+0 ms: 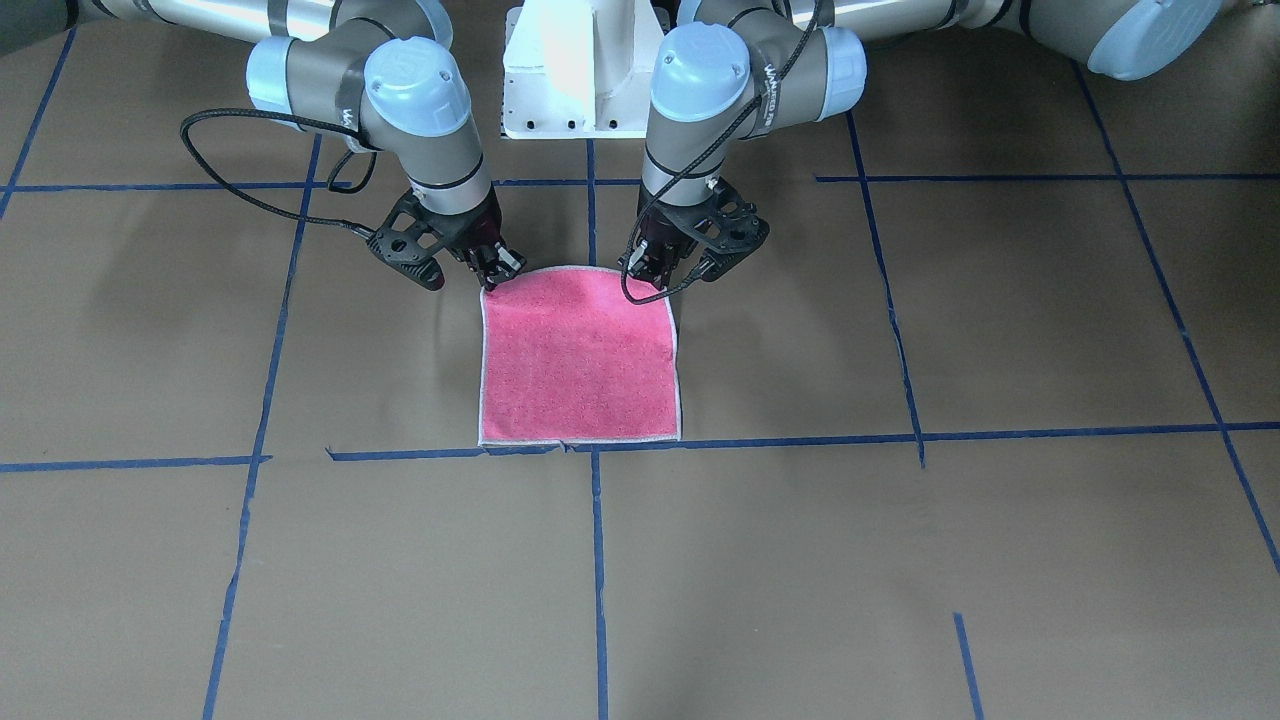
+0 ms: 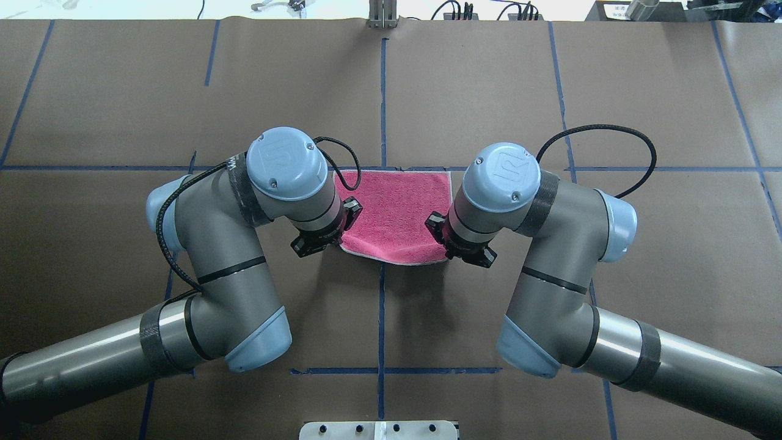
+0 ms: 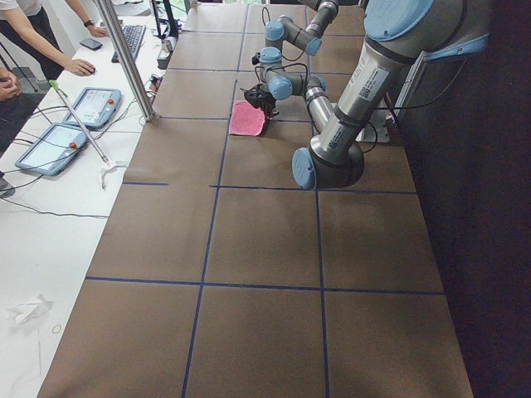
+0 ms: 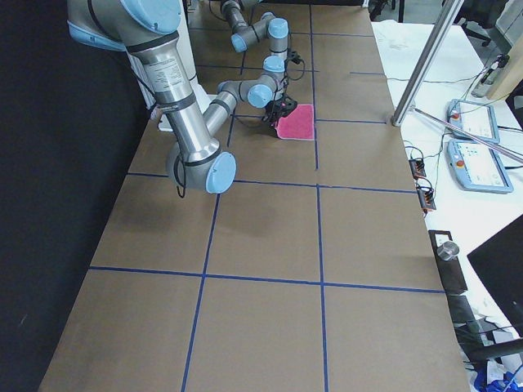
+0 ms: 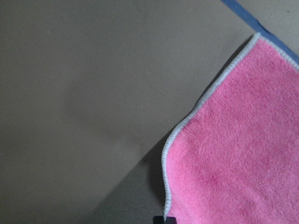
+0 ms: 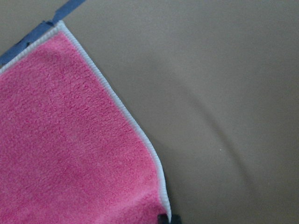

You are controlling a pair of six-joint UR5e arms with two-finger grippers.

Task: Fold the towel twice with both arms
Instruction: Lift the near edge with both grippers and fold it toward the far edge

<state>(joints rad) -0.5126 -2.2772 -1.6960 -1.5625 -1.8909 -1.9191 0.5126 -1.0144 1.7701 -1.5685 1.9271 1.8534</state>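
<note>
The towel (image 1: pixel 580 355) lies pink face up on the brown table, its far edge on a blue tape line. Its two corners nearest the robot are raised off the table. My left gripper (image 1: pixel 655 280) is shut on one raised corner and my right gripper (image 1: pixel 497 275) is shut on the other. In the overhead view the towel (image 2: pixel 394 211) spans between the left gripper (image 2: pixel 333 235) and the right gripper (image 2: pixel 455 241). The left wrist view shows the towel (image 5: pixel 243 154) with a shadow under its lifted edge, as does the right wrist view (image 6: pixel 70 154). The grey face is hidden.
The white pedestal base (image 1: pixel 575 70) stands behind the grippers. Blue tape lines (image 1: pixel 760 440) grid the table. In the exterior left view, operators' hands (image 3: pixel 79 65), tablets (image 3: pixel 91 104) and a metal pole (image 3: pixel 124 58) are at the far side bench.
</note>
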